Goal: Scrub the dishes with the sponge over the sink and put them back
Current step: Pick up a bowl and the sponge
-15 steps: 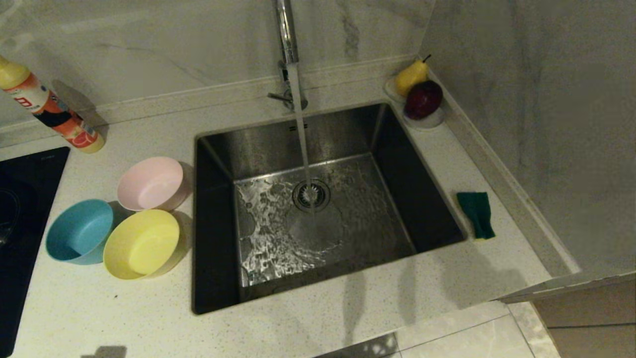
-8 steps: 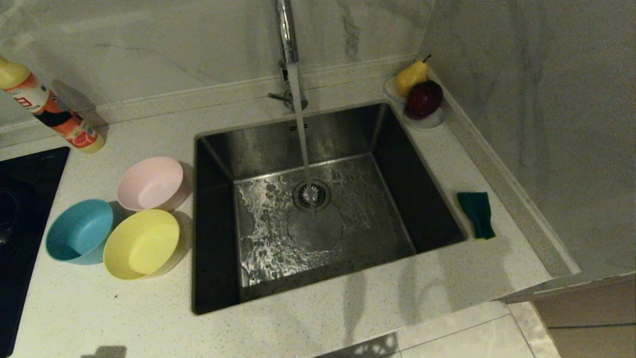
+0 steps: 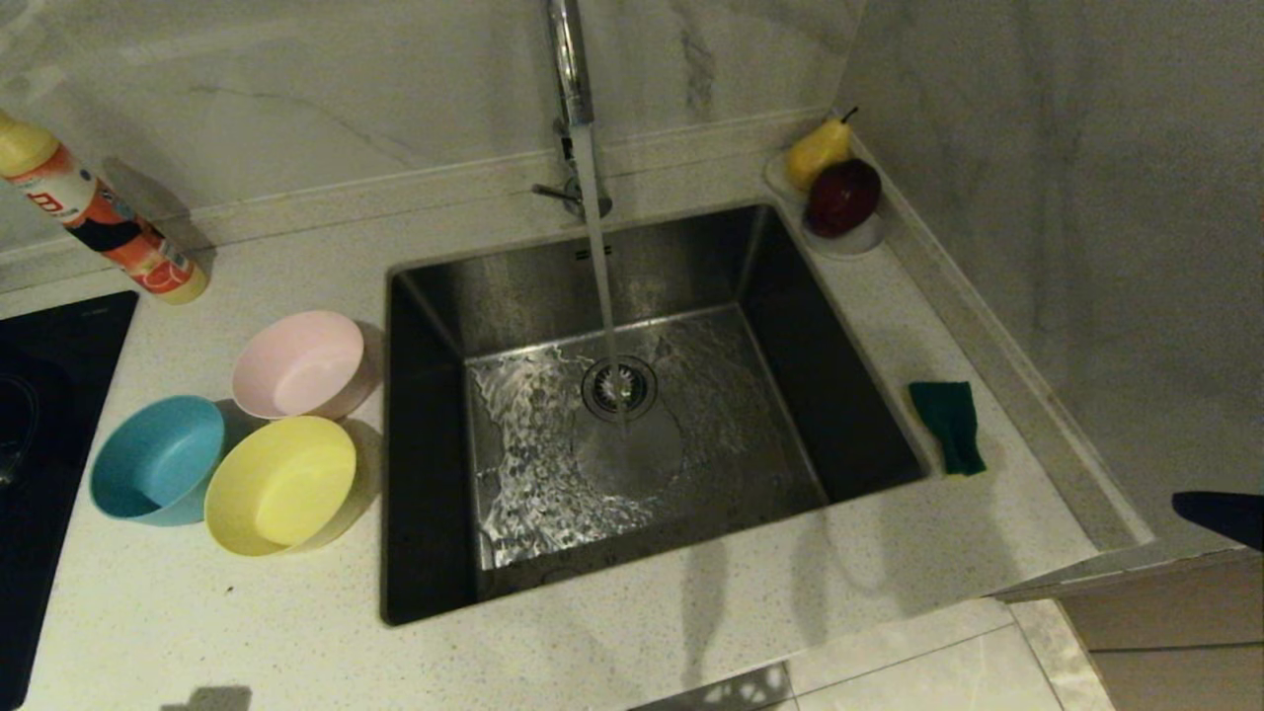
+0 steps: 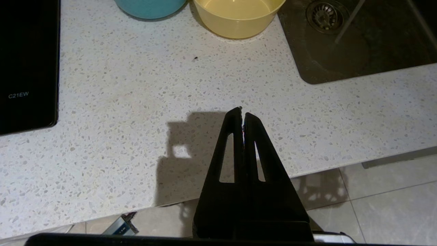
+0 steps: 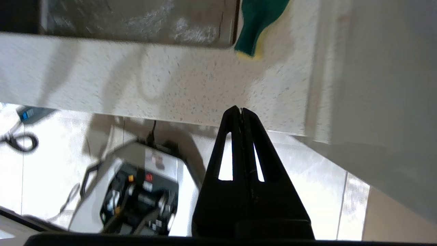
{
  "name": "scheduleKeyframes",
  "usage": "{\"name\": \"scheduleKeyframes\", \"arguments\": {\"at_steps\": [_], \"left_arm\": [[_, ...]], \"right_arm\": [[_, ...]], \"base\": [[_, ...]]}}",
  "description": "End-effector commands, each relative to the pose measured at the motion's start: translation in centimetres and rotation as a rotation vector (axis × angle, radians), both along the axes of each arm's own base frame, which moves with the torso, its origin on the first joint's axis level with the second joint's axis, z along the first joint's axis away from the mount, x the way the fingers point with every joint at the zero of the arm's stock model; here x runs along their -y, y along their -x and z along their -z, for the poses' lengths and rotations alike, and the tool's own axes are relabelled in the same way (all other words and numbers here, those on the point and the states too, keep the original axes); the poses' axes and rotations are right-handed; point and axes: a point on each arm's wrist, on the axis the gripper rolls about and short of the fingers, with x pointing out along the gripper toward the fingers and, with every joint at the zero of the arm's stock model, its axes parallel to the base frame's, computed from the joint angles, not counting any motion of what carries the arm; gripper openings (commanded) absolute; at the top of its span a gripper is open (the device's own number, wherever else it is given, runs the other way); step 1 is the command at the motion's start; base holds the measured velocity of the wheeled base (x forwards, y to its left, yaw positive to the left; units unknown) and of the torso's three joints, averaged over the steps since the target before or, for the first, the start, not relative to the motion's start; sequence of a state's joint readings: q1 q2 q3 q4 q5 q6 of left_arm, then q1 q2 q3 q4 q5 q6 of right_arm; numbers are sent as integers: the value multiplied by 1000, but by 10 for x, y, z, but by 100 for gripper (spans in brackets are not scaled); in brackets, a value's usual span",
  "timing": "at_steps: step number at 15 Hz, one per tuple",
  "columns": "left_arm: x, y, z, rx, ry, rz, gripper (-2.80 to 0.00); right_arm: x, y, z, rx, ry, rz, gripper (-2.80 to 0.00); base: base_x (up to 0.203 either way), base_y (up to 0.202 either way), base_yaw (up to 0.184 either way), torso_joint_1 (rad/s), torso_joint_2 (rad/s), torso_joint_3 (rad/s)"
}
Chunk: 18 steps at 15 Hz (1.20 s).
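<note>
Three bowls stand on the counter left of the sink [image 3: 671, 262]: pink [image 3: 299, 363], blue [image 3: 158, 459] and yellow [image 3: 281, 484]. Water runs from the tap [image 3: 568, 59] onto the drain. The green sponge [image 3: 948, 425] lies on the counter right of the basin. My right gripper [image 3: 1183, 505] shows as a dark tip at the right edge, nearer to me than the sponge and well apart from it; it is shut and empty [image 5: 241, 109], with the sponge [image 5: 259, 20] ahead of it. My left gripper [image 4: 242, 110] hangs shut and empty over the counter's front edge, short of the yellow bowl [image 4: 237, 17].
A detergent bottle [image 3: 99, 222] leans at the back left. A black cooktop [image 3: 39, 395] lies at the far left. A white dish [image 3: 854, 242] with a pear and a dark red fruit sits in the back right corner. A side wall [image 3: 1086, 247] closes the counter's right.
My right gripper has come into the head view at the right edge; earlier it was out of sight. The bowls, the sponge and the left arm have not moved.
</note>
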<state>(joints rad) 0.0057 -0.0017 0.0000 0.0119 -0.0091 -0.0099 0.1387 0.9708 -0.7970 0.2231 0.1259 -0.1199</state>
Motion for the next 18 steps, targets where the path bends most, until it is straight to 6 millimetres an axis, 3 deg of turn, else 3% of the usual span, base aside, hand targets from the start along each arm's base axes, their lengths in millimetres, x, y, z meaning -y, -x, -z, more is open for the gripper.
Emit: {"name": "scheduleKeyframes", "arguments": {"at_steps": [1, 2, 9, 18], "left_arm": [[0, 0, 0, -5, 1, 0, -280], [0, 0, 0, -5, 1, 0, -280], [0, 0, 0, -5, 1, 0, -280], [0, 0, 0, -5, 1, 0, -280]], "right_arm": [[-9, -24, 12, -83, 10, -23, -280], [-10, -31, 14, -101, 10, -25, 0], [-22, -85, 48, -196, 11, 41, 0], [-29, -121, 69, -177, 55, 107, 0]], "base": [[0, 0, 0, 0, 0, 0], [0, 0, 0, 0, 0, 0], [0, 0, 0, 0, 0, 0], [0, 0, 0, 0, 0, 0]]}}
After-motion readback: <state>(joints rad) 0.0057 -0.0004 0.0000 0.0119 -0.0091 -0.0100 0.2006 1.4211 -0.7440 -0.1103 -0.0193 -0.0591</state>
